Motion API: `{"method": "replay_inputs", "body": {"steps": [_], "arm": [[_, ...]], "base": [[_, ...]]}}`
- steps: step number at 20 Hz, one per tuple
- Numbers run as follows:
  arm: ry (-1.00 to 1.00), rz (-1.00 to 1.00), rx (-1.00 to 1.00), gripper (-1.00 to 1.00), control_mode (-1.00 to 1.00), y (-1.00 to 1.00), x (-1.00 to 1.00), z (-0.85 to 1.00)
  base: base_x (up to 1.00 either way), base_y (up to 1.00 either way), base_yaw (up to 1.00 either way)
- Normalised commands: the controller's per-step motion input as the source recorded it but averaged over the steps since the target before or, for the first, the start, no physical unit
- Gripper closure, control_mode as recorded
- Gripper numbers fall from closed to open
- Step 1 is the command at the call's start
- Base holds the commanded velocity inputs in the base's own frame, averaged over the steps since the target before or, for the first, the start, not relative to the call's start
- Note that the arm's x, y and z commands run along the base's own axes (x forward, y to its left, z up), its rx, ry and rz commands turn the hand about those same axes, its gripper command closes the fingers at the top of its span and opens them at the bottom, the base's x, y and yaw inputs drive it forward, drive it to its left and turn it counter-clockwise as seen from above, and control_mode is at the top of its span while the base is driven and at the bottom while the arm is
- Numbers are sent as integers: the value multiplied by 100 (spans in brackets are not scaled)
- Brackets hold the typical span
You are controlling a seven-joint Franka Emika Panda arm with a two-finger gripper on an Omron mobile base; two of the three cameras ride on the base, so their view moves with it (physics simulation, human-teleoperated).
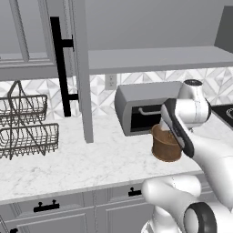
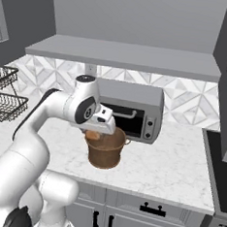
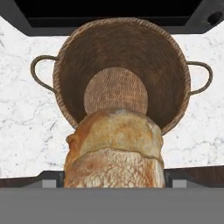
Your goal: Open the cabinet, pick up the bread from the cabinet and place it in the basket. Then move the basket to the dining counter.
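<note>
While above basket [image 3: 122, 57], bread [image 3: 114, 148] between tool [image 2: 95, 133] tips

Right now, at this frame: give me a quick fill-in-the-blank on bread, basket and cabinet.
1. The end effector holds the bread directly above the ____.
2. The basket stands on the marble worktop in front of the ____.
3. The basket's inside holds ____.
4. The cabinet door stands ____.

Missing words: basket; toaster oven; nothing; open
</note>
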Motion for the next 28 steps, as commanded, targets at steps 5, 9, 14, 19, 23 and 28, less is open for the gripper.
{"method": "replay_inputs", "body": {"steps": [5,9,14,19,23,28], "arm": [[5,0,0,100,-100,-7,56,-20],[1,0,0,100,-100,-29,47,-36],[0,0,0,100,-100,-10,23,-40],[0,0,0,100,-100,0,0,-28],[0,0,0,100,-100,3,0,-18],[0,0,0,-100,-100,12,0,-11]], "base": [[0,0,0],[0,0,0],[0,0,0],[0,0,0],[0,0,0],[0,0,0]]}}
